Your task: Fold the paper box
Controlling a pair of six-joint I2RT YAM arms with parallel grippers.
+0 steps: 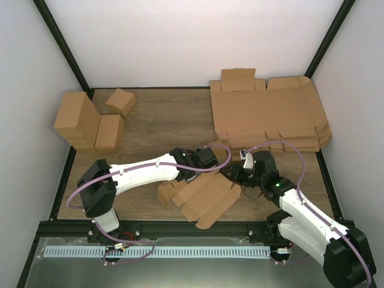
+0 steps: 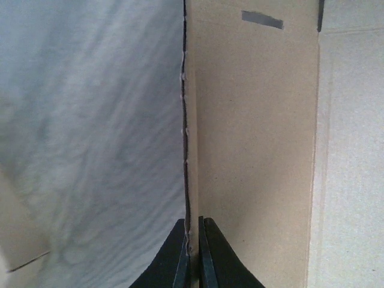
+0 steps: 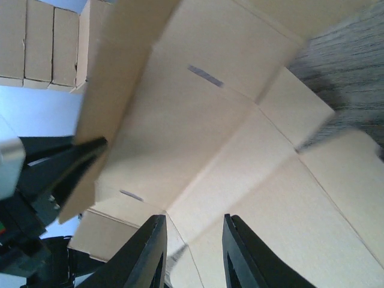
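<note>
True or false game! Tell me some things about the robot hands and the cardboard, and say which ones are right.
The left hand pinches an edge of the paper box. True.
The paper box is a finished closed box. False: it lies opened out, flaps spread.
A stack of flat cardboard sheets lies at the far right of the table. True.
The small folded boxes sit on that stack. False: they stand at the far left, apart from it.
The right hand is far from the paper box. False: it is right at its panels.
</note>
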